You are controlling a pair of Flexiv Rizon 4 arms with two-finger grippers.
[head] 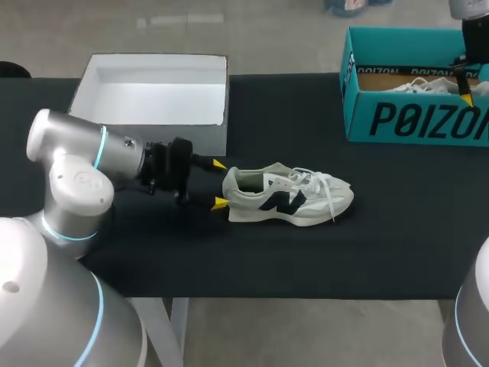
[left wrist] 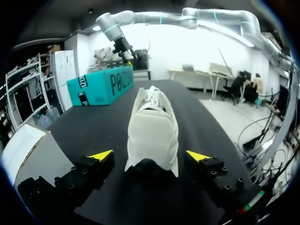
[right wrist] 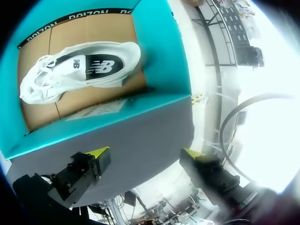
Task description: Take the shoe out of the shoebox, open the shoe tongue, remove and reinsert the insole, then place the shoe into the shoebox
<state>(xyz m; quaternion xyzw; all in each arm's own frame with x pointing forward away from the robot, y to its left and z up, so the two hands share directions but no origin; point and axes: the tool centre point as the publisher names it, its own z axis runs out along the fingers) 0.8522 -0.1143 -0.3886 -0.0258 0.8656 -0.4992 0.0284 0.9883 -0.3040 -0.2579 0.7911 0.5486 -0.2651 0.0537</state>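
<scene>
A white sneaker (head: 289, 196) with a dark side logo lies on its sole on the black table (head: 306, 260), toe pointing right. My left gripper (head: 220, 183) is at its heel and open. In the left wrist view the heel (left wrist: 153, 140) sits between the yellow fingertips (left wrist: 101, 155) with a gap on each side. The teal shoebox (head: 412, 122) stands at the back right with a second white sneaker (right wrist: 79, 70) inside. My right gripper (head: 465, 93) hangs over the box's right part, open (right wrist: 145, 154) and holding nothing.
An open white box (head: 153, 76) stands at the back left, just behind my left arm; it also shows beside my left gripper as the white box (left wrist: 23, 145). Bare black tabletop lies between the sneaker and the teal shoebox (left wrist: 101, 84).
</scene>
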